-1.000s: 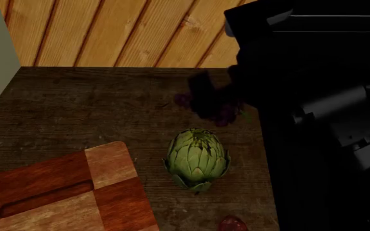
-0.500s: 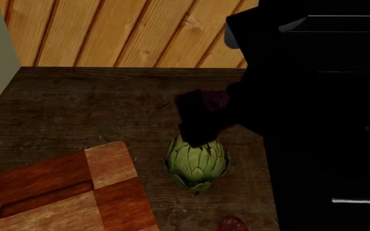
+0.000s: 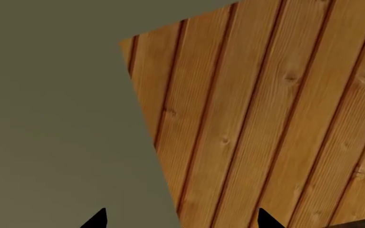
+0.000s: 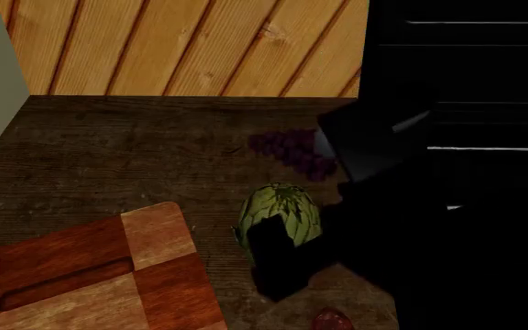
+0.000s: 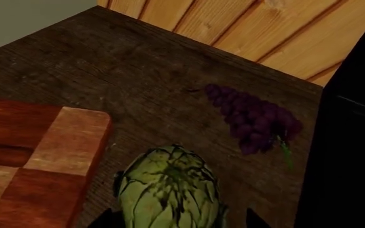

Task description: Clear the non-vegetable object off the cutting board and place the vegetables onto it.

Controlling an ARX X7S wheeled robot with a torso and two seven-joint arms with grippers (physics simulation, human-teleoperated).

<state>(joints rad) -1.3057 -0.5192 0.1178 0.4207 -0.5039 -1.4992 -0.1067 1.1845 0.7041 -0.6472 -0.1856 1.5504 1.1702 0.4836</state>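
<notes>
Moments after hanging over the grapes (image 4: 291, 152), the right gripper (image 4: 282, 265) has dropped to the artichoke (image 4: 282, 210), and the purple bunch now lies free on the dark wooden table (image 4: 108, 151), toward its back edge and well off the cutting board (image 4: 90, 275). In the right wrist view, the gripper's two dark tips stand wide on either side of the artichoke (image 5: 169, 194), not yet closed on it. The artichoke sits just beside the board's right-hand edge, while the reddish root (image 4: 333, 320) peeks in at the table's near edge. The left gripper (image 3: 181, 219) points at the plank wall (image 3: 284, 118), its tips spread and holding nothing. Likely risks: the round, leafy artichoke could roll or squirt out of a shallow pinch, or a descending finger could nudge it sideways toward the board's edge before closing.
</notes>
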